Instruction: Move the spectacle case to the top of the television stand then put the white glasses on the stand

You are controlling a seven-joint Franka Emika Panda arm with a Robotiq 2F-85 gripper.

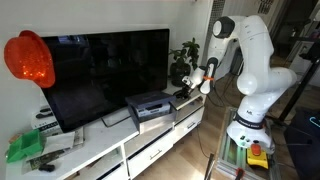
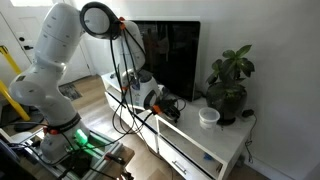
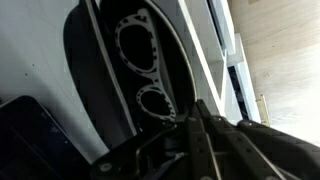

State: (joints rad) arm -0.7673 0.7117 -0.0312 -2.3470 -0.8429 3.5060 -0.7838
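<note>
In the wrist view the white glasses (image 3: 143, 70) lie on a dark oblong spectacle case (image 3: 92, 85), which rests on the flat top of the white television stand (image 3: 30, 50). My gripper (image 3: 200, 118) is at the near end of the glasses. Its fingers are pressed together, with most likely the thin rim of the case between them. In both exterior views the gripper (image 1: 190, 88) (image 2: 166, 103) is low over the stand (image 1: 110, 150) (image 2: 215, 145), near its end by the plant. The case and glasses are too small to make out there.
The television (image 1: 105, 75) (image 2: 165, 55) stands on the cabinet. A black-and-grey flat box (image 1: 150, 105) lies next to my gripper. A potted plant (image 2: 228, 85) and a white bowl (image 2: 208, 117) sit at the stand's end. A green item (image 1: 25, 148) lies at the far end.
</note>
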